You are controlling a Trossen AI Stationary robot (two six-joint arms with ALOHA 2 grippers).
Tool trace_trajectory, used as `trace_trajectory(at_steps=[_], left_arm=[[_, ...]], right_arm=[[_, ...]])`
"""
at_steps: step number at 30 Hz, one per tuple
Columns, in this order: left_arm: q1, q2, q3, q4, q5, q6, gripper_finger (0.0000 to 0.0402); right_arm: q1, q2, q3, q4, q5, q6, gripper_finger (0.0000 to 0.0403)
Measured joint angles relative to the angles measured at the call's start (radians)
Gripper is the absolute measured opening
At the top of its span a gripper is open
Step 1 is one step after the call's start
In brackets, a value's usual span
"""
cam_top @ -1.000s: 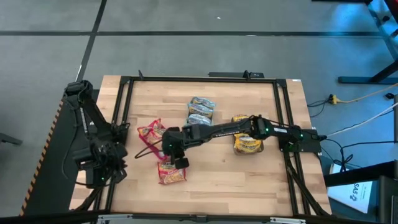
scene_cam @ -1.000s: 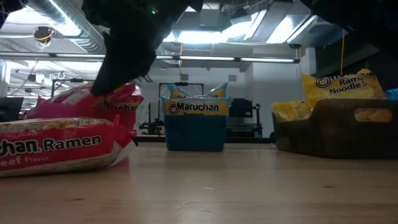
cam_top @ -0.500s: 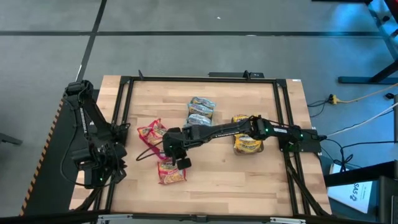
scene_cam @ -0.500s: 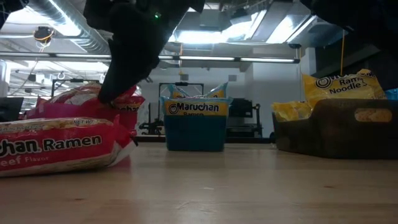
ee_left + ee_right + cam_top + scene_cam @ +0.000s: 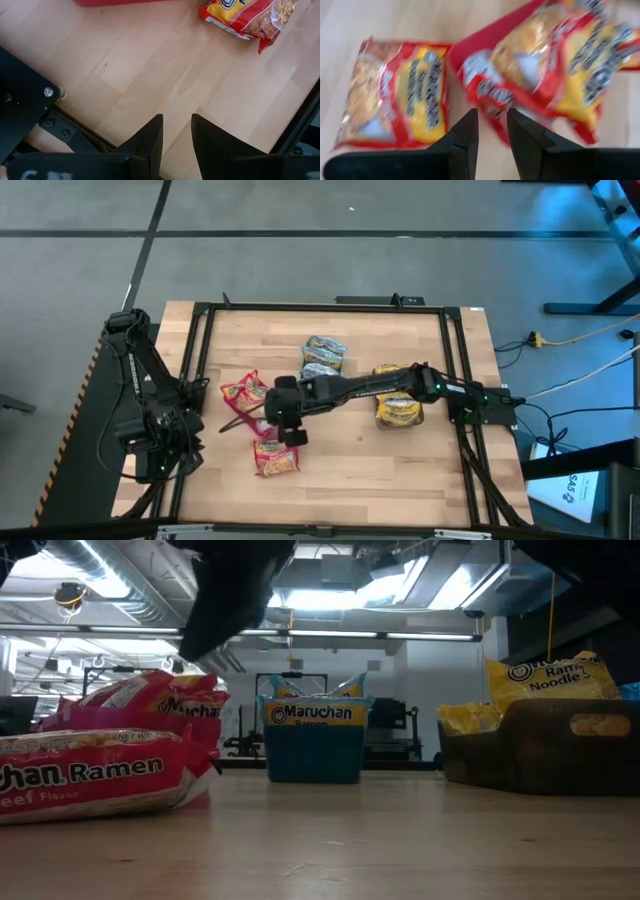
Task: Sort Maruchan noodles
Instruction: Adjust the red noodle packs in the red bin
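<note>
Near the wooden bench's [image 5: 350, 450] left edge, the right claw [image 5: 290, 426] is being held empty, fingers slightly apart, above red crinkly plastic ramen packets [image 5: 275, 458]; the left claw [image 5: 177, 131] is being kept parted.

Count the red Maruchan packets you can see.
At least 3. One red packet lies flat on the table below the right gripper; the others sit in the pink bin beside it. More may be hidden beneath.
</note>
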Motion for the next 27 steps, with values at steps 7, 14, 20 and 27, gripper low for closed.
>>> trace_trajectory(at_steps=[7, 14, 20, 27], left_arm=[[0.000, 0.000, 0.000, 0.000, 0.000, 0.000, 0.0095], [0.000, 0.000, 0.000, 0.001, 0.000, -0.005, 0.0095], [0.000, 0.000, 0.000, 0.004, 0.001, -0.005, 0.0095], [0.000, 0.000, 0.000, 0.005, 0.001, -0.005, 0.0095]], right_arm=[[0.001, 0.011, -0.034, -0.047, -0.004, -0.002, 0.0101], [0.000, 0.020, -0.032, -0.019, 0.007, -0.050, 0.0102], [0.001, 0.040, -0.030, 0.001, -0.005, -0.058, 0.0102], [0.000, 0.071, -0.031, 0.016, -0.004, -0.082, 0.0102]])
